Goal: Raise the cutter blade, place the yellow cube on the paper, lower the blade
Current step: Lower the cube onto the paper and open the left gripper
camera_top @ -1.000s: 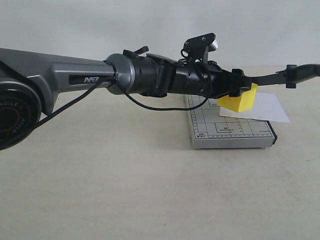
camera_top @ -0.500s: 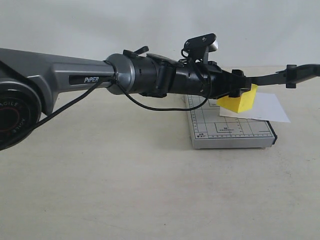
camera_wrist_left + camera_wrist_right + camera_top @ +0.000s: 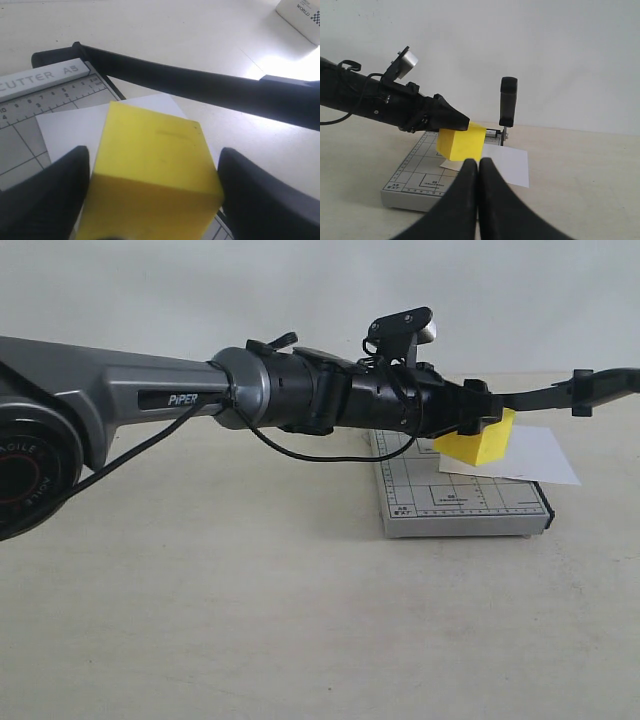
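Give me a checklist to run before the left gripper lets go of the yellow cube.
1. Cutter blade raised, clear of the cube's spot: ok.
2. Yellow cube clamped squarely in the left gripper: ok.
3. Cube over the paper: ok, though near the sheet's edge.
4. Cube's underside resting on the paper: cannot tell; no view shows the contact.
5. Right gripper shut, empty, back from the grey base: ok.
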